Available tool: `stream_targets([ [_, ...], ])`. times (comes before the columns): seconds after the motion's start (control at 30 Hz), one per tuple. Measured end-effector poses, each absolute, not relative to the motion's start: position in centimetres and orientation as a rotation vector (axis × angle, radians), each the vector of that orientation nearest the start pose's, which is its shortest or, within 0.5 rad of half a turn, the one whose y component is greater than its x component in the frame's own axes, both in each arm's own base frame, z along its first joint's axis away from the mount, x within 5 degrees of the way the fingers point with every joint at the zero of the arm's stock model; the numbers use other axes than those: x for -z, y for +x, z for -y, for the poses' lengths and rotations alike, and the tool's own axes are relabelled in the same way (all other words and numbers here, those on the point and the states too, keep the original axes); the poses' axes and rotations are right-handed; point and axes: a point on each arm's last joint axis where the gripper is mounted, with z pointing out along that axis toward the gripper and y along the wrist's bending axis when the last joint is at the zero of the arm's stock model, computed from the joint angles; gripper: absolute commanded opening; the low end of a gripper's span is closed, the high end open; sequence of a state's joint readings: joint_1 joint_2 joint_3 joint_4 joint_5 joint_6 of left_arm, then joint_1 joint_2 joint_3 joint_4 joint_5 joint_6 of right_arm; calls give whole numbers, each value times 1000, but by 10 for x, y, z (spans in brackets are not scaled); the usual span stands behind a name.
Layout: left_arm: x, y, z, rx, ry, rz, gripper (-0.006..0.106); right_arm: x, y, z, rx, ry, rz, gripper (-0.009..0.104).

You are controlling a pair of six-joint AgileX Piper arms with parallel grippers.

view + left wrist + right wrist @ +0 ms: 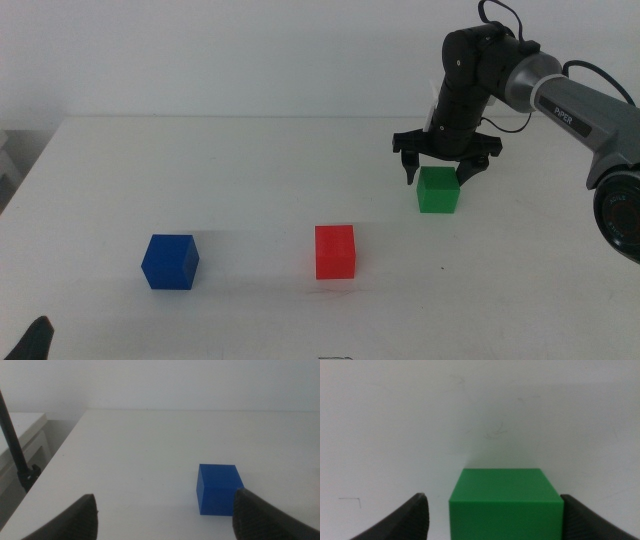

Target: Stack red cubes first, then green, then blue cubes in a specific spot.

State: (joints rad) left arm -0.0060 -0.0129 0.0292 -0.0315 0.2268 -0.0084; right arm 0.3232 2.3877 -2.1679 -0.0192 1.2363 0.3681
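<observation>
Right gripper [446,166] hovers open just above the green cube [438,190], far right, jaws spread to straddle it. Red cube [335,251] sits centre, blue cube [169,262] left near the open, waiting left gripper [165,520].

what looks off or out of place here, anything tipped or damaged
Nothing stands out. The red cube, green cube and blue cube sit flat and apart on the table; the right gripper hangs open over the green one.

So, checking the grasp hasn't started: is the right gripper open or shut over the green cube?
Open. The right gripper hovers above the green cube, its jaws spread wider than the cube in the right wrist view.
</observation>
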Motion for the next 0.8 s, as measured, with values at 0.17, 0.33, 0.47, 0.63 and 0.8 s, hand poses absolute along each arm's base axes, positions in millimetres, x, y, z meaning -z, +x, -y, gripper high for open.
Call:
stream_targets([
  [0.17,-183,56,1,39,-23,-1727,90,-186,475,-159,-98,63,-2955,38],
  [0.33,-183,56,1,39,-23,-1727,90,-181,473,-159,-106,23,-2963,-1],
  [0.47,-183,56,1,39,-23,-1727,90,-182,469,-157,-87,-16,-2961,-1],
  [0.63,-183,56,1,39,-23,-1727,90,-195,448,-161,-22,-48,-2987,-1],
  [0.8,-183,56,1,39,-23,-1727,90,-240,416,-181,-24,-72,-2922,-1],
])
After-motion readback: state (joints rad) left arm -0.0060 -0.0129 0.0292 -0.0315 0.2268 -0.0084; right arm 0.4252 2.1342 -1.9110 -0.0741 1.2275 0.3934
